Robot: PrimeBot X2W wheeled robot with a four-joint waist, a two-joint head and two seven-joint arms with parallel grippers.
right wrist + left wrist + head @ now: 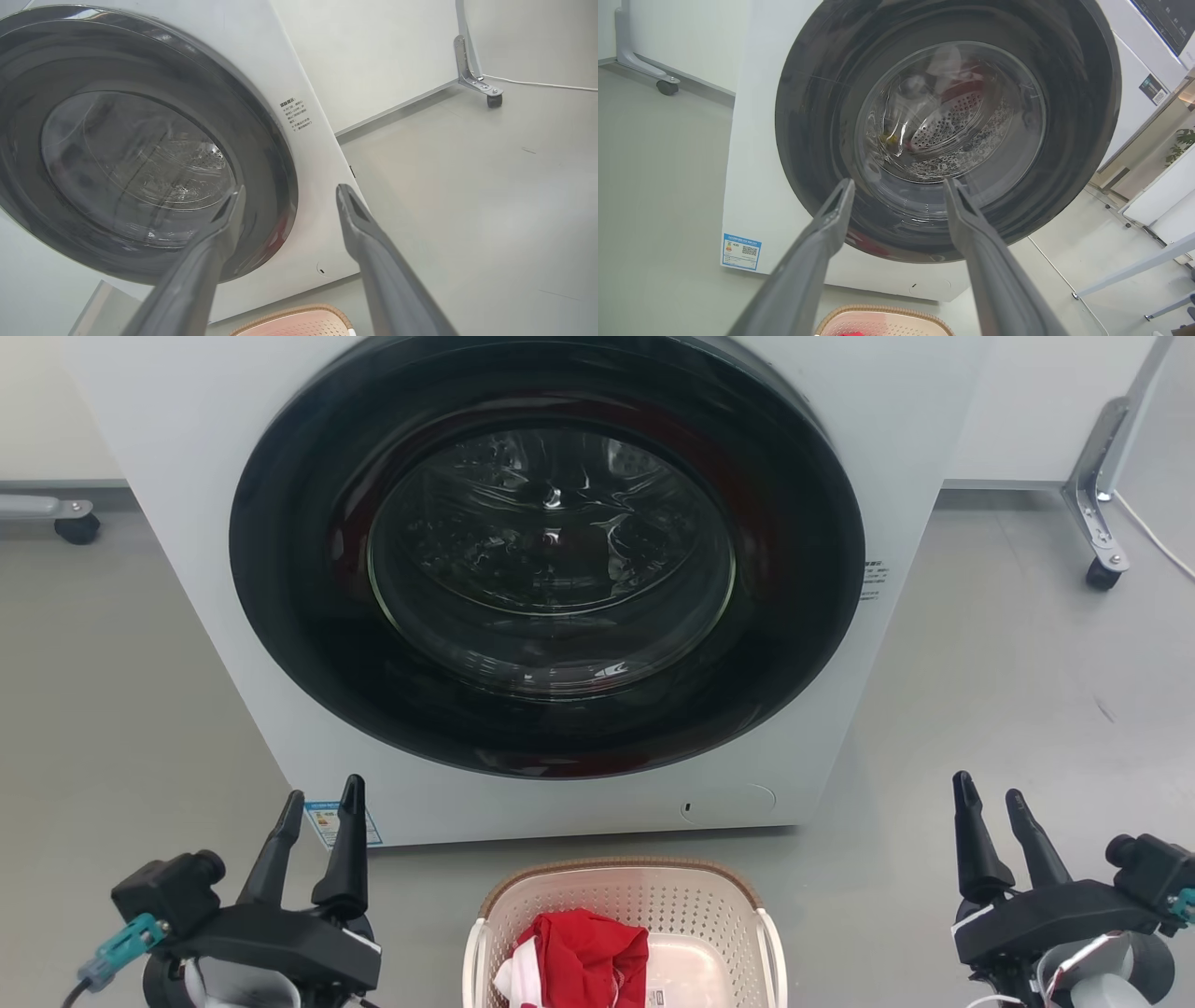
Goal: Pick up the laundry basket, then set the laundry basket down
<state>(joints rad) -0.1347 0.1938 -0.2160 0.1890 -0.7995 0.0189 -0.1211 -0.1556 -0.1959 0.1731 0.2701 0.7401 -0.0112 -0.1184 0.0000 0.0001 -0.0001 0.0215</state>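
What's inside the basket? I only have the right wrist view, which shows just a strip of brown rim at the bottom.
Observer: A red garment lies in the laundry basket, toward its left side, with some white cloth beside it.
Operator: And the other arm?
Observer: The left gripper is open and empty. It sits off to the basket's left, apart from it.
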